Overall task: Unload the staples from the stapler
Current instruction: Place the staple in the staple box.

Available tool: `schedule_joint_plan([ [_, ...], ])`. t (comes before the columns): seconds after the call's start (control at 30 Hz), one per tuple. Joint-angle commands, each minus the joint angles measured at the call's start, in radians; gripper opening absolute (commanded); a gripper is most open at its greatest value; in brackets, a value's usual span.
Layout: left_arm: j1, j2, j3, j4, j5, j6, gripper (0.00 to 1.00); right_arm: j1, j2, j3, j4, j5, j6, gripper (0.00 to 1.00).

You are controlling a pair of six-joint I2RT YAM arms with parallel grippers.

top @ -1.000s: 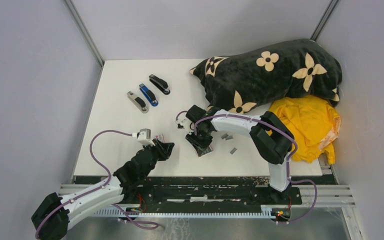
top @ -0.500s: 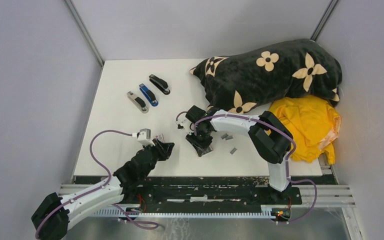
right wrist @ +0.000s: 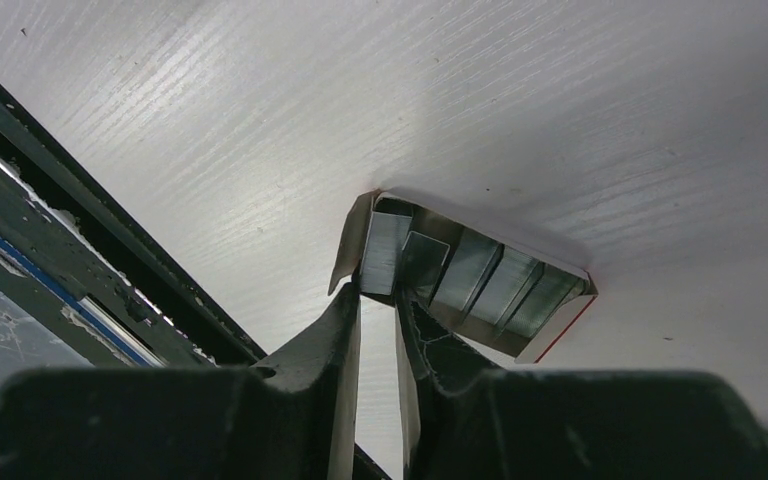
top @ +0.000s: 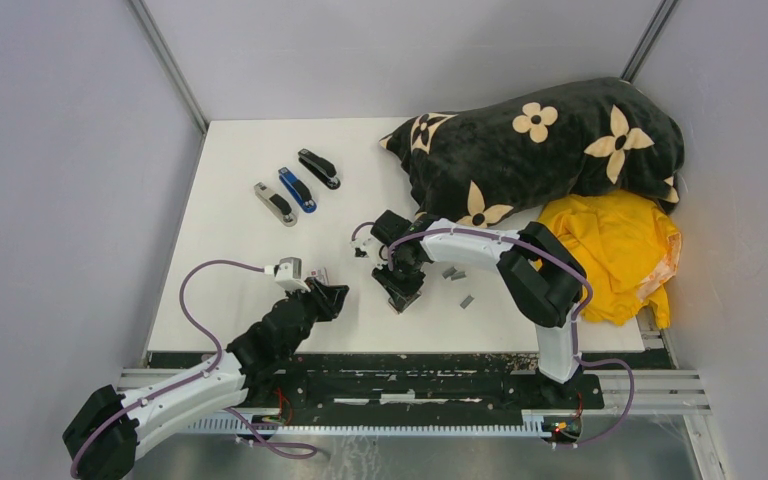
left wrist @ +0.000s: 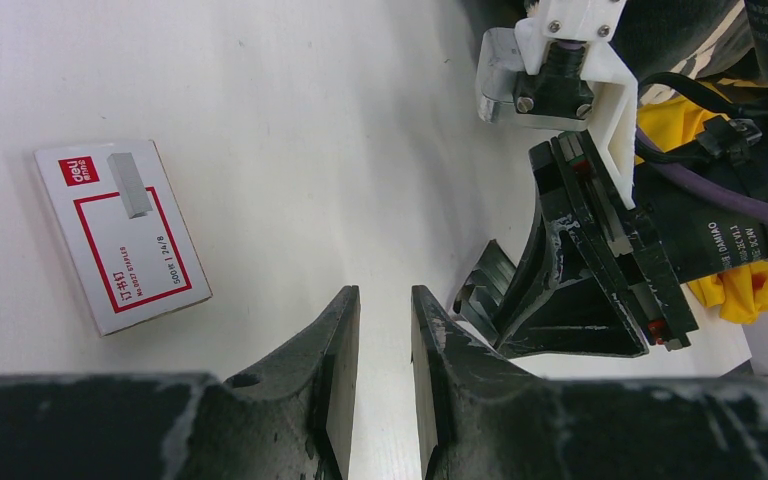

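Firstly, right fingers (right wrist: pixel 332 345): almost pressed together, only a thin gap left; the tips stand on both sides of the near end of one strip, but I cannot tell if they really pinch it.
Left fingers (left wrist: pixel 332 350): a little apart, nothing between them, hanging over bare surface.
Staples (right wrist: pixel 385 255): short grey shiny strips, standing side by side in an open cardboard box (right wrist: pixel 560 320) with a red edge; this box lies on the surface at the right fingers.
Loose strips (top: pixel 467 300): three small grey pieces on the surface, near the right arm.
Closed box (left wrist: pixel 120 235): white and red, flat, near the left fingers.
Staplers (top: pixel 297 190): three in a row, grey, blue and black, far left, well apart from both arms.
Surface (top: pixel 240 250): white, finely grained.
Room: grey walls; black flowered blanket (top: pixel 540 145) far right, yellow cloth (top: pixel 615 250) beside it.
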Motion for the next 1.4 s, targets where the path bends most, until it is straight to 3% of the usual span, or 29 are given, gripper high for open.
schedule_joint_plan([
  [0.0,-0.002,-0.003,-0.052,0.040,-0.035,0.003,0.32,-0.001,-0.050,0.037,0.008,0.017,0.005,0.21],
  [0.43,-0.002,0.009,-0.052,0.052,-0.033,0.005,0.32,-0.008,-0.078,0.039,0.008,0.026,-0.001,0.19],
  [0.87,-0.002,0.006,-0.058,0.064,-0.019,0.005,0.33,-0.012,-0.050,0.044,0.004,-0.010,-0.012,0.23],
  [1.07,-0.001,0.088,-0.037,0.165,0.108,-0.029,0.38,-0.076,-0.161,0.044,-0.023,-0.194,-0.109,0.25],
  [1.17,-0.002,0.169,-0.009,0.219,0.180,-0.093,0.31,-0.116,-0.245,0.025,-0.066,-0.348,-0.260,0.26],
  [1.37,-0.011,0.428,0.062,0.283,0.292,-0.213,0.05,-0.175,-0.441,-0.039,-0.060,-0.449,-0.384,0.27],
])
